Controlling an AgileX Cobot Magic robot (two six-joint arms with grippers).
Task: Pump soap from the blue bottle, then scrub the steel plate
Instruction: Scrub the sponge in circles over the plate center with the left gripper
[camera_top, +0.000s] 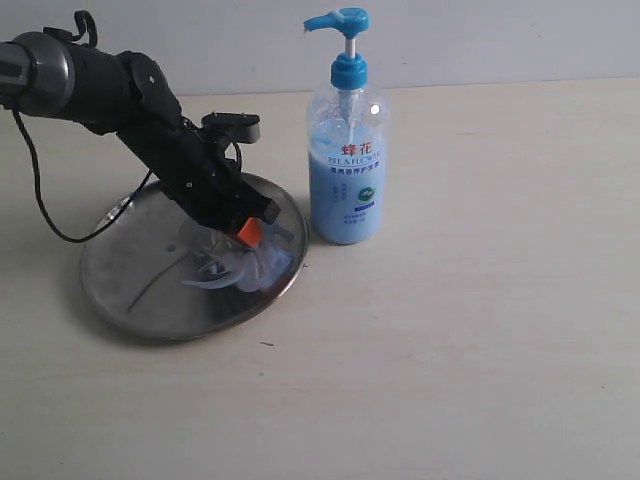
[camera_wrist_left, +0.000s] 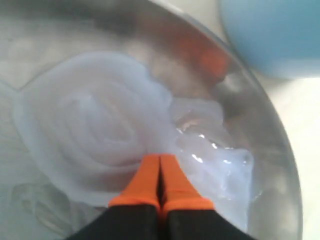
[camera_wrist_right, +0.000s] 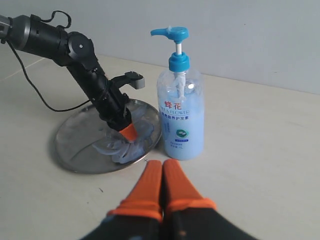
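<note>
The steel plate (camera_top: 130, 290) lay flat on the table (camera_top: 480, 350), left of the blue bottle (camera_top: 347, 170). Its rim sat just beside the bottle's base; contact could not be confirmed. The soap (camera_wrist_left: 100, 130) lay on the plate as a pale, whitish-blue smear with spiral tracks, gathered on the bottle side. The far side of the dish showed mostly bare metal with one thin streak.

The left gripper (camera_wrist_left: 160, 165) was clenched, its orange fingers (camera_wrist_left: 145, 182) pressed together with nothing seen between them and the tips down in the soap near the rim. The right gripper (camera_wrist_right: 162, 175) was likewise clenched and empty. It was held over the table, apart from both plate and bottle, and was out of the exterior view.

Judgement: pumping appeared done and scrubbing was in hand, with much of the plate not yet covered.

Risks noted:
- Nothing held the plate. A sideways stroke on the slick film could slide it into the bottle.
- The bottle was tall on a narrow base, so a push from the rim could topple it.
- Pressure this close to the raised rim could tip the dish.
- Bare fingertips spread the gel unevenly, so the dry side could be missed.
</note>
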